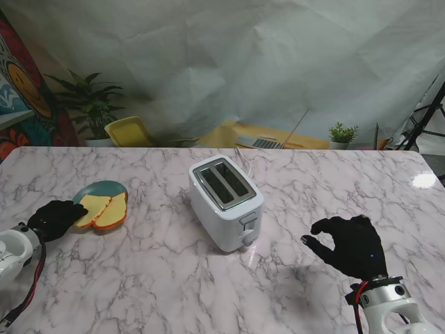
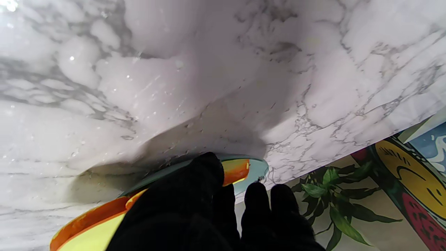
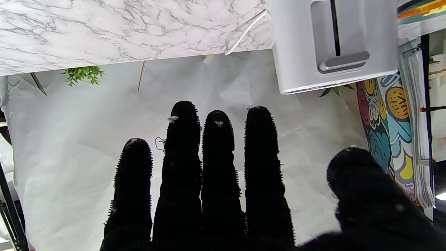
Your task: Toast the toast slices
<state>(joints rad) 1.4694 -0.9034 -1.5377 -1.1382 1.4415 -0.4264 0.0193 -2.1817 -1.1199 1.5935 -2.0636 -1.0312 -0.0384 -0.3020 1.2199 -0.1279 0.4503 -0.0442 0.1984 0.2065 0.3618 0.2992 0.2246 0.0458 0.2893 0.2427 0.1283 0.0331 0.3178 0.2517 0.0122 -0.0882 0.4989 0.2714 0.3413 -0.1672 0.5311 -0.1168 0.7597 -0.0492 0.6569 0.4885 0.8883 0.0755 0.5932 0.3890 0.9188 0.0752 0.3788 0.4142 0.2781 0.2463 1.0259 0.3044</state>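
Two toast slices (image 1: 103,209), yellow with orange crust, lie overlapping on a teal plate (image 1: 104,188) at the left side of the marble bench (image 1: 139,278). Left hand (image 1: 54,218), black-gloved: resting at the plate's left edge with fingertips (image 2: 205,170) on the nearer slice; whether it grips the slice I cannot tell. White two-slot toaster (image 1: 226,202): mid-bench, both slots vacant, lever (image 3: 343,61) facing the robot. Right hand (image 1: 348,243): raised over the bench right of the toaster, well apart from it, fingers (image 3: 217,150) loosely curled, holding nothing.
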